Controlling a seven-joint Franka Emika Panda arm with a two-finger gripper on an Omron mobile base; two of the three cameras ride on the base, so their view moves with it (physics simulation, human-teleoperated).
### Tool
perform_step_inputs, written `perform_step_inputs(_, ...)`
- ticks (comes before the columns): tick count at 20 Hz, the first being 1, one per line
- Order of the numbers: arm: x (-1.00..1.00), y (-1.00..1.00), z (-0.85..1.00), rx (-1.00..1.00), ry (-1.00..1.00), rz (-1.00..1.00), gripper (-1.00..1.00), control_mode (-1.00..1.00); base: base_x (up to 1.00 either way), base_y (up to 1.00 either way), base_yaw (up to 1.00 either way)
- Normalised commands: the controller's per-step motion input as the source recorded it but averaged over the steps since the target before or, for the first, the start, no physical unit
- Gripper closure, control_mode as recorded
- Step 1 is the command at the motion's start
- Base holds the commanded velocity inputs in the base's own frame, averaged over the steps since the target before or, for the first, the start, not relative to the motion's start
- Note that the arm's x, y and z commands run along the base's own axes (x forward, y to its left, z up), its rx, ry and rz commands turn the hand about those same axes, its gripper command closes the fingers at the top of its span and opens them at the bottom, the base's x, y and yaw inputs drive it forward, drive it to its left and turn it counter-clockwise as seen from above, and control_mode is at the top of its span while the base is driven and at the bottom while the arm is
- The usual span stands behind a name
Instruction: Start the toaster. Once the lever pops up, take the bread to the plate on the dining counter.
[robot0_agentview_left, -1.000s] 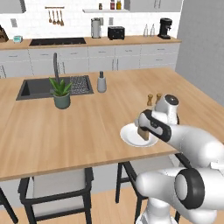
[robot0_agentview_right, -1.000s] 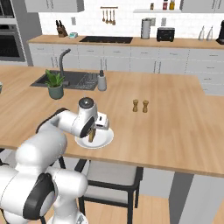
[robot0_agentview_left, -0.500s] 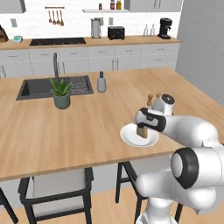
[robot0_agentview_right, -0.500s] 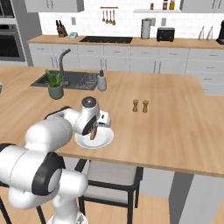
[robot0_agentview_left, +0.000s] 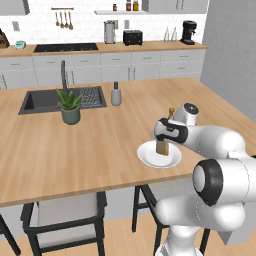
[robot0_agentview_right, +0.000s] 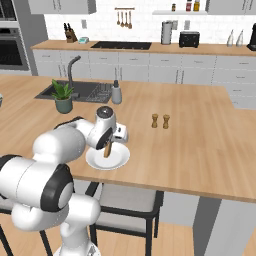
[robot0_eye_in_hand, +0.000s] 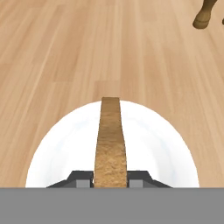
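My gripper (robot0_eye_in_hand: 110, 178) is shut on the bread (robot0_eye_in_hand: 110, 144), a thin golden-brown slice held on edge. The bread (robot0_agentview_left: 161, 146) hangs upright just over the white plate (robot0_agentview_left: 150, 159), which lies near the front edge of the dining counter (robot0_agentview_left: 75, 150). Seen from the right base, the bread (robot0_agentview_right: 107, 149) stands over the middle of the plate (robot0_agentview_right: 119, 160) under my gripper (robot0_agentview_right: 108, 145). Whether the slice touches the plate (robot0_eye_in_hand: 153, 140) is unclear. The black toaster (robot0_agentview_left: 132, 37) sits far back on the wall worktop, and again as the toaster (robot0_agentview_right: 189, 39).
Salt and pepper shakers (robot0_agentview_right: 160, 121) stand right of the plate. A potted plant (robot0_agentview_left: 70, 106), a soap bottle (robot0_agentview_left: 116, 95) and the inset sink (robot0_agentview_left: 45, 99) lie further back left. Stools (robot0_agentview_left: 65, 215) stand under the counter's front edge.
The arm has stretched forward a little and the bread has come lower over the plate. The grip has stayed shut.
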Motion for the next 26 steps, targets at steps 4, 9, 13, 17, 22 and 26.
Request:
perform_step_inputs(4,0.0,0.0,0.0,0.0,0.0,0.0,1.0,-1.0,0.0,0.0,0.0)
perform_step_inputs(9,0.0,0.0,0.0,0.0,0.0,0.0,-1.0,-1.0,0.0,0.0,0.0)
perform_step_inputs(13,0.0,0.0,0.0,0.0,0.0,0.0,-1.0,-1.0,0.0,0.0,0.0)
perform_step_inputs(17,0.0,0.0,0.0,0.0,0.0,0.0,-1.0,-1.0,0.0,0.0,0.0)
perform_step_inputs(22,-0.06,0.04,0.0,0.0,0.0,0.0,-1.0,-1.0,0.0,0.0,0.0)
perform_step_inputs(26,-0.08,0.1,0.0,0.0,0.0,0.0,-1.0,-1.0,0.0,0.0,0.0)
